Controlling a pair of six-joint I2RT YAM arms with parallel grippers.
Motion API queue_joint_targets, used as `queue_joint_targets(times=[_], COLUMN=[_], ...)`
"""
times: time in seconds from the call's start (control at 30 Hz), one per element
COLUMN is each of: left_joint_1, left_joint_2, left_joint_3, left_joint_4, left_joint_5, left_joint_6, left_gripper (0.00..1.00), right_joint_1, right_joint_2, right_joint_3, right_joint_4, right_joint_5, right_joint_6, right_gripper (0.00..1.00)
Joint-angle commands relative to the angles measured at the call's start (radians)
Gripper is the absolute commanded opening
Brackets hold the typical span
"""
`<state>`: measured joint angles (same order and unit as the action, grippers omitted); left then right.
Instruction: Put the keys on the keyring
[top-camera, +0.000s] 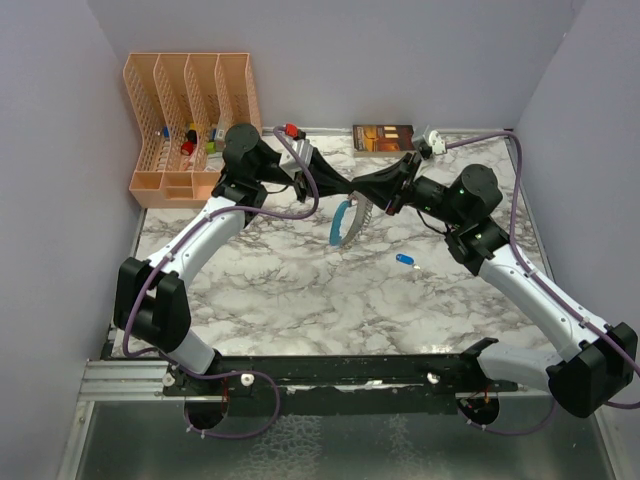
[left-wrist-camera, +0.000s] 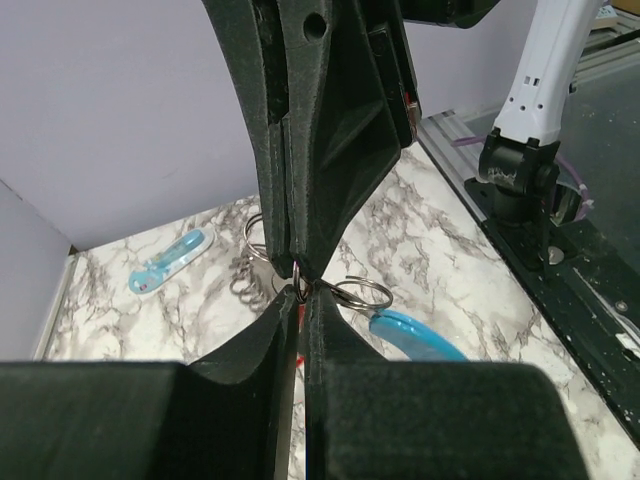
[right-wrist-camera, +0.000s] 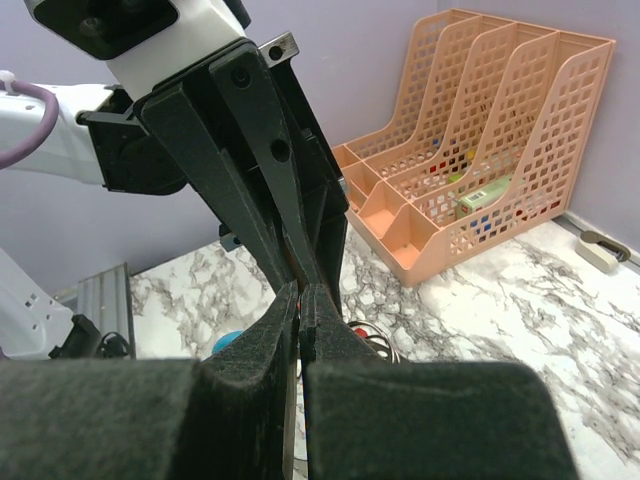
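tabletop (top-camera: 300, 290): white-grey marble | walls (top-camera: 400, 60): plain lilac | rack (top-camera: 190, 100): orange, back-left corner

The left gripper (left-wrist-camera: 300, 302) fills the bottom, jaws nearly together with a sliver of what looks like a metal ring (left-wrist-camera: 300, 318) in the slit. The right gripper (left-wrist-camera: 297, 262) drops in tip to tip, jaws together. The keyring (left-wrist-camera: 362, 293) sits right there. A pale-blue see-through thing (left-wrist-camera: 170, 262) lies on the marble table (left-wrist-camera: 420, 230).
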<state>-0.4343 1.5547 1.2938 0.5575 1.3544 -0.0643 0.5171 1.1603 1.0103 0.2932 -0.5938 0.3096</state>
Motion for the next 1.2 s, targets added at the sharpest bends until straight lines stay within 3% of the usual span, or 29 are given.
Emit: queue_joint_targets(times=[0.0, 0.2, 0.3, 0.47, 0.53, 0.6, 0.7, 0.8, 0.93, 1.17], left_joint_1=[-0.008, -0.007, -0.002, 0.037, 0.061, 0.078, 0.072, 0.047, 0.012, -0.037], left_joint_2=[0.002, 0.005, 0.007, 0.013, 0.016, 0.020, 0.041, 0.058, 0.066, 0.094], left_joint_3=[0.028, 0.034, 0.051, 0.113, 0.142, 0.190, 0.297, 0.363, 0.397, 0.475], left_joint_4=[0.030, 0.010, -0.065, -0.315, -0.451, -0.645, -1.058, -1.327, -1.510, -1.680], left_joint_5=[0.032, 0.039, 0.046, 0.061, 0.054, 0.024, -0.079, -0.172, -0.272, -0.409], left_joint_6=[-0.012, -0.003, 0.051, 0.234, 0.359, 0.531, 0.905, 1.166, 1.346, 1.492], left_gripper=[0.03, 0.00, 0.00, 0.00, 0.00, 0.00, 0.00, 0.00, 0.00, 0.00], right_joint_1=[0.004, 0.004, 0.004, 0.004, 0.003, 0.002, 0.003, 0.003, 0.003, 0.003], right_joint_2=[-0.003, -0.011, -0.019, -0.072, -0.090, -0.098, -0.094, -0.074, -0.026, 0.053], right_joint_3=[0.001, -0.002, 0.002, 0.032, 0.067, 0.108, 0.165, 0.204, 0.252, 0.274], right_joint_4=[0.061, 0.052, 0.026, -0.089, -0.175, -0.264, -0.393, -0.489, -0.562, -0.629], right_joint_5=[-0.014, -0.007, -0.006, 0.068, 0.099, 0.112, 0.113, 0.093, 0.021, -0.036], right_joint_6=[0.008, 0.019, 0.022, -0.033, -0.076, -0.121, -0.193, -0.254, -0.312, -0.395], right_gripper=[0.01, 0.01, 0.07, 0.46, 0.52, 0.52, 0.49, 0.47, 0.40, 0.30])
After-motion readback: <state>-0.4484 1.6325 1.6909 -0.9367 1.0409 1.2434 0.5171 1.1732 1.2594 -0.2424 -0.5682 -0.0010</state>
